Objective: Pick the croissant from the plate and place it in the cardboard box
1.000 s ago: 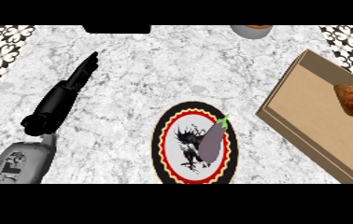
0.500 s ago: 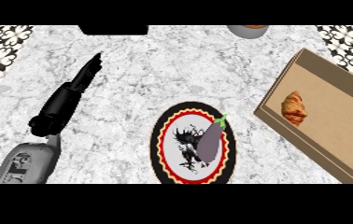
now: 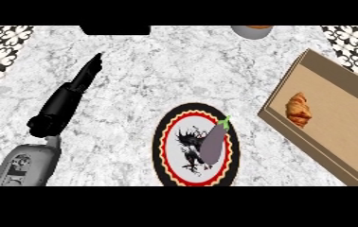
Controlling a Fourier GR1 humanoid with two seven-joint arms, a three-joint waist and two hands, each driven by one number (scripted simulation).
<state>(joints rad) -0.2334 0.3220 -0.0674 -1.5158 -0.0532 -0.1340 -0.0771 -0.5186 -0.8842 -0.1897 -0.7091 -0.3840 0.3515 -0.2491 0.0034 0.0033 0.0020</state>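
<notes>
Already croissant lies inside cardboard box, near its left wall, long axis running up-down in view. Plate holds only eggplant. Left hand, fingers straight, rests far left, well apart. Right hand unseen.

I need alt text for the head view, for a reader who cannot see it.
A croissant lies inside a cardboard box at the right of a marble counter. An eggplant remains on the plate, and the left hand rests open at the left.
</notes>
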